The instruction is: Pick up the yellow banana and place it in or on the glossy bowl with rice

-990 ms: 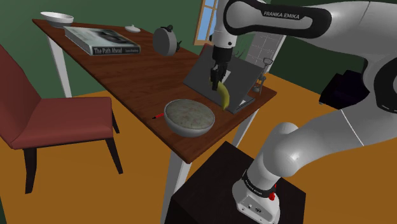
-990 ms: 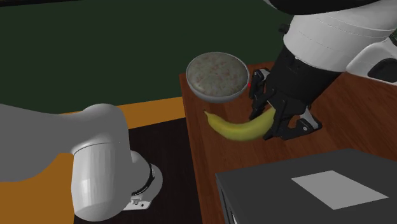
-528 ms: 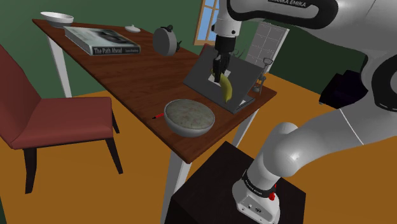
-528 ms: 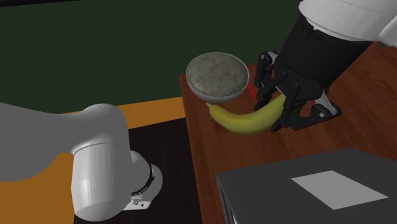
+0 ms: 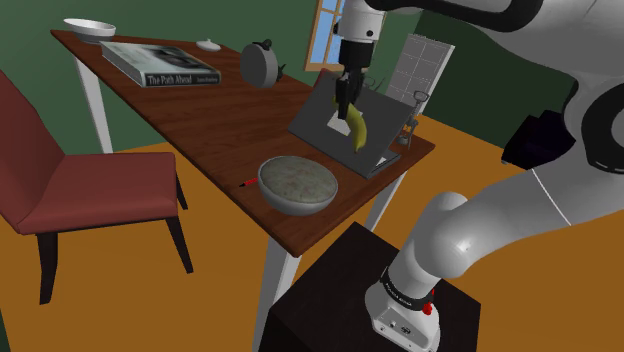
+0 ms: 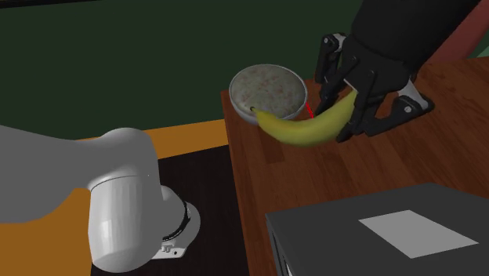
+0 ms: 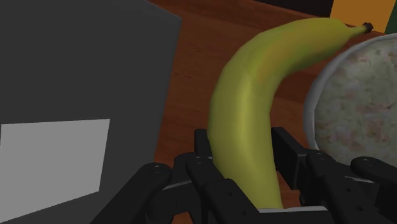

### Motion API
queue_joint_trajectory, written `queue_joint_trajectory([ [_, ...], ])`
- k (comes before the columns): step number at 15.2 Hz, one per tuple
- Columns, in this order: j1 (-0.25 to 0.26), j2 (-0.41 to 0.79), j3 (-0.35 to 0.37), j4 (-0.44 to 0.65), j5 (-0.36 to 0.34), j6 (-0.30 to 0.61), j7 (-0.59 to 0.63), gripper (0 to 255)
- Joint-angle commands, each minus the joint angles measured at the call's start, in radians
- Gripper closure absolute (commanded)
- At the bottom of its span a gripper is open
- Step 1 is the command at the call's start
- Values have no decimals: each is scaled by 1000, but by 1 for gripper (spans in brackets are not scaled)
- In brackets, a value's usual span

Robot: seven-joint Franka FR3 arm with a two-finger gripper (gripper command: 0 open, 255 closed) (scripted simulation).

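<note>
The yellow banana (image 5: pixel 357 130) (image 6: pixel 307 126) (image 7: pixel 256 108) hangs in the air above the brown table, clasped at one end by my black gripper (image 5: pixel 346 108) (image 6: pixel 354 100), which is shut on it. Its free end points toward the grey bowl of speckled rice (image 5: pixel 297 184) (image 6: pixel 267 93) (image 7: pixel 356 102), which stands near the table's front corner. In the shoulder view the banana is lifted over the dark grey laptop-like slab (image 5: pixel 352 130), up and to the right of the bowl.
A small red pen (image 5: pixel 244 184) lies by the bowl. Farther back on the table (image 5: pixel 220 120) are a book (image 5: pixel 160 64), a dark alarm clock (image 5: pixel 260 64), a white dish (image 5: pixel 90 28) and a small stand (image 5: pixel 410 125). A red chair (image 5: pixel 70 180) stands at the shoulder view's left.
The gripper has risen with the banana held in it, lifting it higher above the table and the grey slab. The bowl has stayed where it was.
</note>
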Motion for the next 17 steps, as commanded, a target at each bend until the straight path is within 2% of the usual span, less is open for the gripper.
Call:
queue_joint_trajectory([
  [1,15,0,37,5,25,-8,48,255],
  [10,84,55,222,63,147,-16,289,255],
  [17,87,30,225,-53,151,75,287,255],
])
